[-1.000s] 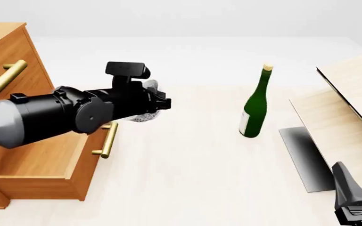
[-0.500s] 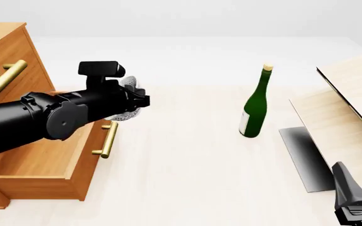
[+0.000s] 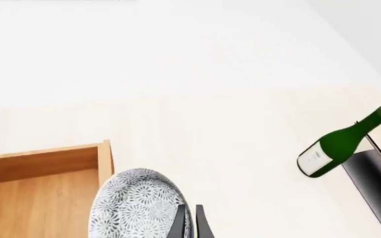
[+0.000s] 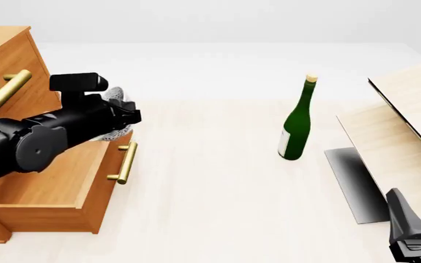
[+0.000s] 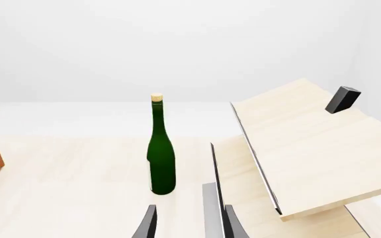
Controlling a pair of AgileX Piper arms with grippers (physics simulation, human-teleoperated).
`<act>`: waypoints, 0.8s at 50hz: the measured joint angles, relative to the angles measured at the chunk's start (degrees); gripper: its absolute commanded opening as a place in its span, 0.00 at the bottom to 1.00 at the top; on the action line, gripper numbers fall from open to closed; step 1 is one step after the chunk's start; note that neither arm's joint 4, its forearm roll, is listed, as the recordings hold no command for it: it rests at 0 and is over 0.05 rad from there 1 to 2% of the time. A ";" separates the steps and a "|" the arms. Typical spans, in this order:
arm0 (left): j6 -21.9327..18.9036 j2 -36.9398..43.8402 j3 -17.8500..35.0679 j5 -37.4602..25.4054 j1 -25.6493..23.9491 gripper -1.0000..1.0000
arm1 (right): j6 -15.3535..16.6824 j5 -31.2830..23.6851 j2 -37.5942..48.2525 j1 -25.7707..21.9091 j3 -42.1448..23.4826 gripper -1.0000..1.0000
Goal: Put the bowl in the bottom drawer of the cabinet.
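The left end effector point(image 4: 126, 118) is closed on the rim of the bowl point(image 3: 139, 206), its two dark fingertips point(image 3: 179, 224) pinching the edge. The bowl is white-grey with a flowery speckled pattern and is held tilted in the air over the front corner of the bottom drawer point(image 4: 46, 183). That drawer stands pulled out from the cabinet point(image 4: 9, 71), its orange-brown wooden floor bare where it shows in the left wrist view, its gold bar handle point(image 4: 125, 163) facing the open table. An upper drawer's gold handle point(image 4: 4, 91) shows on the cabinet front above it.

The right end effector point(image 5: 187, 225) rests low at the near right corner of the table, fingers parted and holding nothing.

The table point(image 4: 218, 192) is a pale, cream wood surface, smooth and evenly lit. A green wine bottle point(image 4: 297, 123) with a pale label and cork-coloured top stands upright near the middle, well apart from the cabinet. To the right, pale wood panels point(image 4: 408, 118) with dark edges lean at an angle over a dark grey slab point(image 4: 353, 183). A small black block point(image 5: 343, 99) sits on the upper panel. Beyond the table the room is plain white, featureless.
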State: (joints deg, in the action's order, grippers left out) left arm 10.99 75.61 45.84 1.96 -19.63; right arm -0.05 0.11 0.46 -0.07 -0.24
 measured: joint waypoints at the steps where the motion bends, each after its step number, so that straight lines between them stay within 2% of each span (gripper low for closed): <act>1: -0.03 -0.23 -0.26 0.08 0.30 0.00 | 0.00 0.00 0.00 0.00 0.00 1.00; 18: -0.28 -3.58 -4.16 1.79 5.47 0.00 | 0.00 0.00 0.00 0.00 0.00 1.00; 40: 1.29 -6.06 -8.83 4.12 8.96 0.00 | 0.00 0.00 0.00 0.00 0.00 1.00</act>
State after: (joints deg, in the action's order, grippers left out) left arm 12.27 69.55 37.01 6.08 -10.67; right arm -0.05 0.11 0.47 -0.07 -0.24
